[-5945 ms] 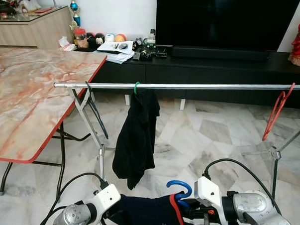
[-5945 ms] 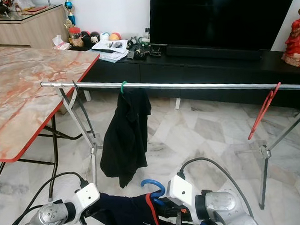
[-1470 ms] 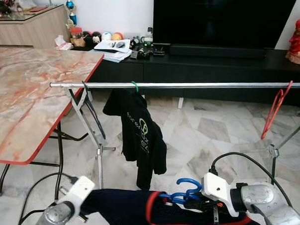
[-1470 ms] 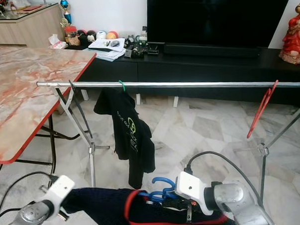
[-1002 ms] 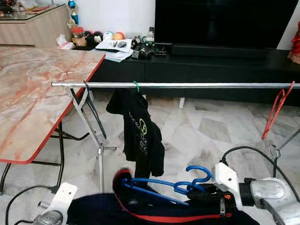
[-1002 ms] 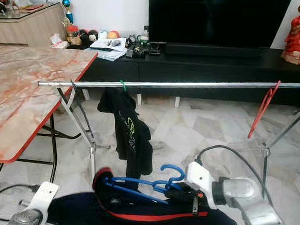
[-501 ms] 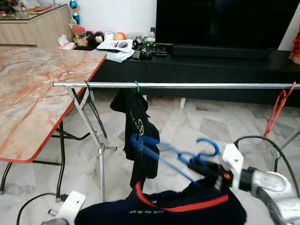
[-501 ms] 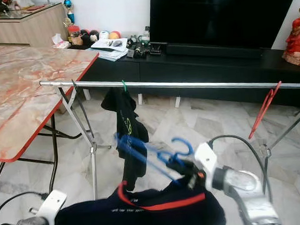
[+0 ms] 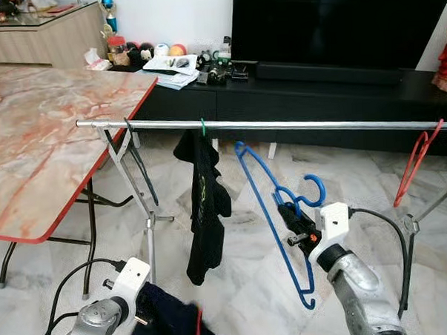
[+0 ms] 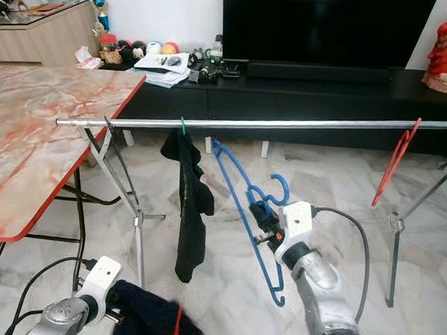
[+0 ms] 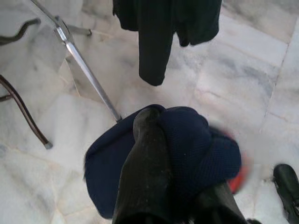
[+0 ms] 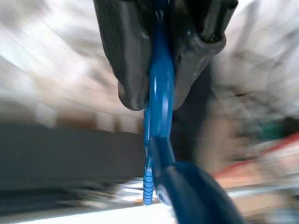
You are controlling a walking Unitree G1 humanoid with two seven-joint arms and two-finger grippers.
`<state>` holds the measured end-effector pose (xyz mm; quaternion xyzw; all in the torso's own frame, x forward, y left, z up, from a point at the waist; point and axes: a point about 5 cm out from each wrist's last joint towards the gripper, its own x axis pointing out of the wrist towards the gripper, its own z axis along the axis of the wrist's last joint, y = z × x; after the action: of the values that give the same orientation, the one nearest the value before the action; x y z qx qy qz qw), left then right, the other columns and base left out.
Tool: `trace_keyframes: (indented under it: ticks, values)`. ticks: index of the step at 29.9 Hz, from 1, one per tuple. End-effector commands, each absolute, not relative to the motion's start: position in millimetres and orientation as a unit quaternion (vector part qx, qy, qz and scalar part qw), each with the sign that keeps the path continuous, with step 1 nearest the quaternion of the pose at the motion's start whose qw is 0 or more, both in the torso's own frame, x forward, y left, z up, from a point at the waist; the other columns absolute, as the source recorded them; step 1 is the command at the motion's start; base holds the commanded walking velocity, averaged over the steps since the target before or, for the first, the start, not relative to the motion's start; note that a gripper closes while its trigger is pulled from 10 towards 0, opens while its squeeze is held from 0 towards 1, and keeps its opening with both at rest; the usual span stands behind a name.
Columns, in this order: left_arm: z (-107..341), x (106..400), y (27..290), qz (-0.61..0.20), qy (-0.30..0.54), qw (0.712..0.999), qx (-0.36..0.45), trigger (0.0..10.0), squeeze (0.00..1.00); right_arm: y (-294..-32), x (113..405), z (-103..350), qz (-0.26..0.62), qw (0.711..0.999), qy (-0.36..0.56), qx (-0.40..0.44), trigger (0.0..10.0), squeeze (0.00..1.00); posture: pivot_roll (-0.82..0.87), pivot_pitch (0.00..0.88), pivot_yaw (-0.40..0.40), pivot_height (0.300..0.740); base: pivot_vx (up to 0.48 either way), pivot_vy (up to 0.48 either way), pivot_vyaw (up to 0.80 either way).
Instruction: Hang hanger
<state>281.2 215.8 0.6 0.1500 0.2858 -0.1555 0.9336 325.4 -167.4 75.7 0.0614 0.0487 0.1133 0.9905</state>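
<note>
A bare blue hanger [image 9: 273,210] hangs tilted in the air just below the silver rail [image 9: 296,125], its hook [image 9: 312,189] pointing up. My right gripper [image 9: 291,210] is shut on its neck; in the right wrist view the fingers [image 12: 135,51] clamp the blue hanger [image 12: 159,88]. Low at the left, my left gripper [image 9: 145,319] is shut on a bunched navy garment with red trim [image 9: 171,327]; the left wrist view has a black finger [image 11: 145,163] pressed into the navy garment [image 11: 196,149].
A black shirt [image 9: 204,205] hangs on a green hanger left of the blue one. A red hanger [image 9: 416,159] hangs at the rail's right end. A marble-topped table [image 9: 44,138] stands left, a TV bench [image 9: 317,97] behind. Rack legs [image 9: 139,193] stand on the marble floor.
My right arm has swung the blue hanger up toward the rail. The navy garment has slid off it and dropped to the left gripper. The black shirt has turned edge-on.
</note>
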Motion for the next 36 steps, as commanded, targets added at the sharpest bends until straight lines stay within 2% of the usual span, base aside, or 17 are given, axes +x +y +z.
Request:
trace_keyframes:
  ticks: [1, 2, 3, 4, 5, 6, 7, 9, 10, 12, 16, 22, 28, 36]
  values:
    - [1, 279, 219, -0.135, 0.274, 0.94, 0.149, 0.4, 0.0, -174, 324, 59, 0.059, 0.991, 0.112, 0.034, 10.0, 0.0, 0.15, 0.027, -0.021, 0.74, 0.0, 0.0, 0.0]
    - [1, 278, 219, -0.131, 0.271, 0.942, 0.149, 0.4, 0.0, -175, 323, 55, 0.049, 0.99, 0.126, 0.027, 10.0, 0.0, 0.15, 0.027, -0.021, 0.74, 0.0, 0.0, 0.0]
    - [1, 278, 220, -0.119, 0.266, 0.945, 0.148, 2.1, 0.0, -178, 319, 45, 0.029, 0.987, 0.156, 0.024, 10.0, 0.0, 0.15, 0.028, -0.022, 0.74, 0.0, 0.0, 0.0]
    - [1, 277, 220, -0.112, 0.262, 0.947, 0.148, 2.1, 0.0, -180, 316, 39, 0.015, 0.984, 0.174, 0.022, 10.0, 0.0, 0.15, 0.028, -0.024, 0.74, 0.0, 0.0, 0.0]
    - [3, 278, 222, -0.099, 0.253, 0.952, 0.144, 7.7, 0.0, -183, 312, 31, -0.002, 0.98, 0.196, 0.023, 10.0, 0.0, 0.15, 0.026, -0.026, 0.74, 0.0, 0.0, 0.0]
    - [4, 278, 223, -0.09, 0.246, 0.955, 0.141, 10.0, 0.0, -185, 309, 26, -0.015, 0.978, 0.208, 0.021, 10.0, 0.0, 0.15, 0.026, -0.026, 0.74, 0.0, 0.0, 0.0]
    - [4, 278, 223, -0.09, 0.246, 0.955, 0.141, 10.0, 0.0, -185, 309, 26, -0.015, 0.978, 0.208, 0.021, 10.0, 0.0, 0.15, 0.026, -0.026, 0.74, 0.0, 0.0, 0.0]
    - [19, 284, 220, -0.051, 0.181, 0.979, 0.082, 10.0, 0.0, -191, 297, 13, -0.066, 0.972, 0.222, 0.046, 10.0, 0.0, 0.15, 0.02, -0.026, 0.74, 0.0, 0.0, 0.0]
    - [19, 284, 220, -0.051, 0.181, 0.979, 0.082, 10.0, 0.0, -191, 297, 13, -0.066, 0.972, 0.222, 0.046, 10.0, 0.0, 0.15, 0.02, -0.026, 0.74, 0.0, 0.0, 0.0]
    - [33, 284, 218, -0.031, 0.128, 0.99, 0.059, 10.0, 0.0, -191, 291, 7, -0.095, 0.967, 0.222, 0.082, 10.0, 0.0, 0.15, 0.012, -0.02, 0.74, 0.0, 0.0, 0.0]
    - [42, 279, 218, -0.019, 0.095, 0.994, 0.046, 10.0, 0.0, -186, 287, 4, -0.092, 0.967, 0.221, 0.088, 10.0, 0.0, 0.15, 0.004, -0.015, 0.74, 0.0, 0.0, 0.0]
    - [48, 256, 229, 0.021, 0.067, 0.997, 0.042, 10.0, 0.0, -182, 285, 6, -0.085, 0.973, 0.196, 0.089, 10.0, 0.0, 0.15, 0.0, -0.01, 0.74, 0.0, 0.0, 0.0]
    - [60, 245, 218, 0.018, 0.041, 0.998, 0.034, 10.0, 0.0, -184, 282, 5, -0.085, 0.974, 0.194, 0.081, 10.0, 0.0, 0.15, 0.0, -0.012, 0.74, 0.0, 0.0, 0.0]
    - [69, 247, 207, 0.001, 0.026, 0.999, 0.026, 10.0, 0.0, -176, 284, 10, -0.075, 0.979, 0.174, 0.072, 10.0, 0.0, 0.15, 0.0, -0.003, 0.74, 0.064, 0.0, 0.0]
